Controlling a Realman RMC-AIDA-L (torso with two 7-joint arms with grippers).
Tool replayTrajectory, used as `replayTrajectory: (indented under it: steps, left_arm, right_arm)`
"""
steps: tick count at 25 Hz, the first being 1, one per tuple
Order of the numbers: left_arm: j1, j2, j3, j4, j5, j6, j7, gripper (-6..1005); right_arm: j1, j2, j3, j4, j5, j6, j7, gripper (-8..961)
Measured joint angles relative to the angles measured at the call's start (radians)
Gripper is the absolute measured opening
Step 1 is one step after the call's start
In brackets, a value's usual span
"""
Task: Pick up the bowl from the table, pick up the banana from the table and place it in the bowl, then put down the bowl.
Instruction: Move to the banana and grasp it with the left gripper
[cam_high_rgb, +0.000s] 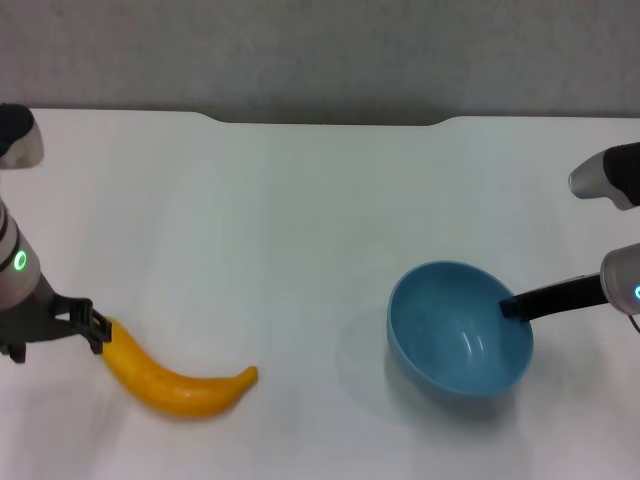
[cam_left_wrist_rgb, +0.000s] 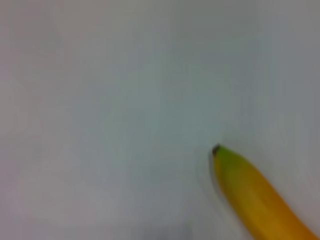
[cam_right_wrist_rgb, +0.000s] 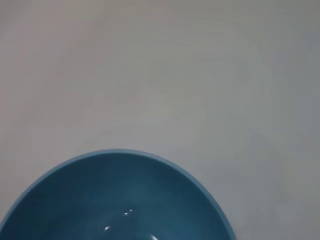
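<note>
The light-blue bowl (cam_high_rgb: 460, 330) hangs tilted a little above the white table (cam_high_rgb: 300, 220), with its shadow on the table to its left. My right gripper (cam_high_rgb: 512, 306) is shut on its right rim, one dark finger reaching inside. The bowl's inside fills the lower part of the right wrist view (cam_right_wrist_rgb: 120, 200). The yellow-orange banana (cam_high_rgb: 180, 385) lies on the table at the front left. My left gripper (cam_high_rgb: 95, 330) is open above the banana's left end, well clear of it. The left wrist view shows the banana's green-tipped end (cam_left_wrist_rgb: 255, 200).
The table's far edge has a shallow notch (cam_high_rgb: 330, 120) in the middle. Bare white tabletop lies between the banana and the bowl and behind both.
</note>
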Motion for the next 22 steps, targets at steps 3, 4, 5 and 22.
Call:
replayTrajectory:
  steps: [3, 4, 5, 22]
  left_arm:
    - [-0.018, -0.014, -0.004, 0.014, 0.000, -0.036, 0.001, 891]
    - [-0.024, -0.022, -0.009, 0.017, -0.001, -0.044, 0.008, 891]
    - [-0.029, -0.031, -0.014, 0.018, -0.002, -0.048, 0.015, 891]
    - [-0.018, -0.062, -0.059, 0.090, -0.101, 0.096, 0.037, 891]
  right_arm:
    - [0.000, 0.000, -0.001, -0.002, -0.002, 0.000, 0.006, 28]
    - [0.000, 0.000, -0.001, -0.002, -0.002, 0.000, 0.007, 28]
    - [0.000, 0.000, -0.001, -0.002, -0.002, 0.000, 0.007, 28]
    - [0.001, 0.001, -0.002, -0.002, -0.001, 0.009, 0.017, 27]
